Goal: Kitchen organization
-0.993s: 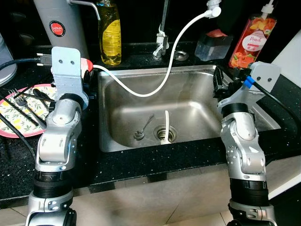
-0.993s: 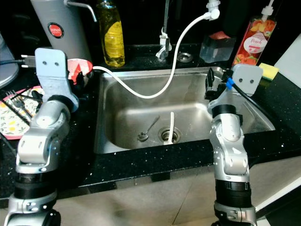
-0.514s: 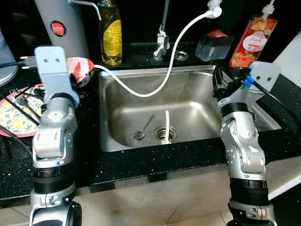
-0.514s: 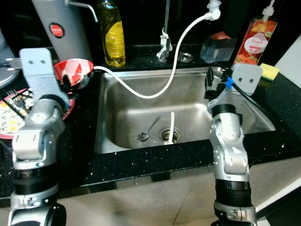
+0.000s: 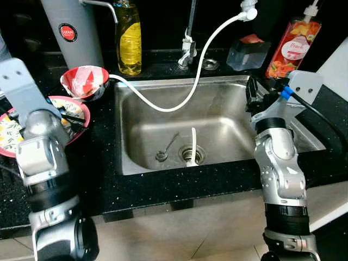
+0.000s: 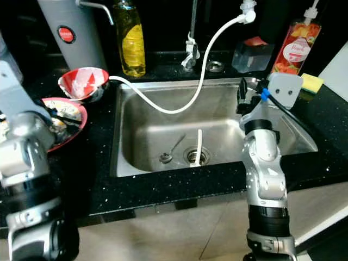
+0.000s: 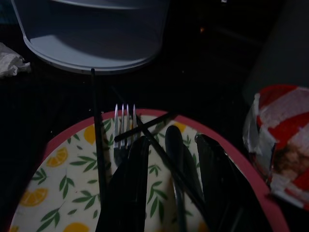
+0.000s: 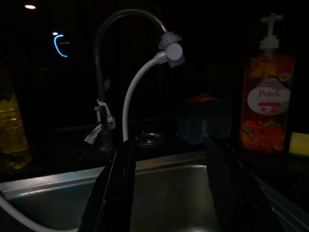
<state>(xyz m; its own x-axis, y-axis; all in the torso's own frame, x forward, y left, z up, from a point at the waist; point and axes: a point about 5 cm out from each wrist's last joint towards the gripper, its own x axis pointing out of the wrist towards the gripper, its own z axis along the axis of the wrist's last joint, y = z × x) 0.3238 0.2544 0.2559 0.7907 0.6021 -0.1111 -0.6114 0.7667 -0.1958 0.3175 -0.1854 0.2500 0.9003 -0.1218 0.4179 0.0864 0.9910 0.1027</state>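
At the left of the black counter lies a pink-rimmed lemon-pattern plate [image 5: 80,110] carrying a fork [image 7: 123,130], black chopsticks [image 7: 149,125] and a dark spoon [image 7: 175,147]. My left gripper [image 7: 173,140] hovers open just over the plate, one finger on each side of the dark spoon. A red and white bowl [image 5: 84,81] stands beside the plate. In the steel sink [image 5: 228,109] a spoon [image 5: 165,149] and a white utensil [image 5: 192,147] lie by the drain. My right gripper [image 5: 253,98] is open over the sink's right side, holding nothing.
A white hose [image 5: 185,92] loops from the tap into the sink. Behind stand a yellow soap bottle [image 5: 126,38], a grey dispenser [image 5: 70,30], a clear container [image 5: 247,51] and a peach soap pump [image 5: 285,46]. A grey tub [image 7: 91,34] sits beyond the plate.
My left arm has swung left, from beside the sink's left edge to over the plate, uncovering the red and white bowl. The right arm has not moved.
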